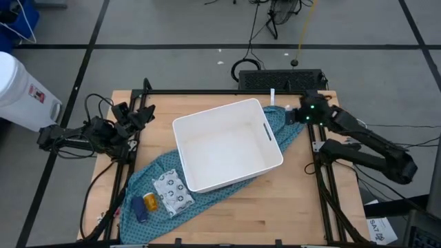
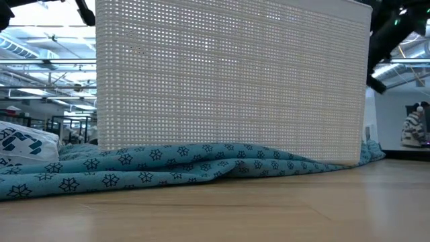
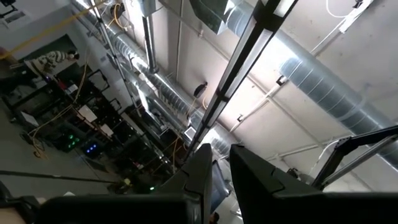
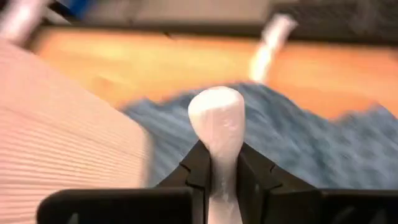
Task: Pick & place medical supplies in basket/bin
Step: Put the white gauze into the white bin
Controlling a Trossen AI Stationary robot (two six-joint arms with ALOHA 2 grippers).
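Observation:
The white tub (image 1: 227,148) stands on the teal patterned cloth (image 1: 155,180); its woven wall (image 2: 228,81) fills the low view. On the cloth near the table's near-left corner lie the printed white plastic bag, the orange bottle (image 1: 150,202) and the dark blue object (image 1: 140,212). A tiny white tube (image 1: 272,95) sits near the far edge. My right gripper (image 1: 291,114) is just right of the tub's slot-handle side, shut on a small white round-ended item (image 4: 216,115). My left gripper (image 1: 141,114) waits at the table's left edge, slightly open, pointing up at the ceiling (image 3: 221,168). My right gripper pinches the small white item between its two fingers (image 4: 255,171). The fingers are on its lower part (image 4: 216,158), and its rounded end (image 4: 216,106) sticks out past the fingertips. It is held above the teal cloth (image 4: 298,143), clear of the table.
The tub's slot handle (image 1: 267,131) faces my right gripper. A white cylindrical container with a red label (image 1: 21,89) stands off the table's left side. A dark box (image 1: 279,79) lies at the far edge. Bare wood (image 1: 275,207) shows at the near right.

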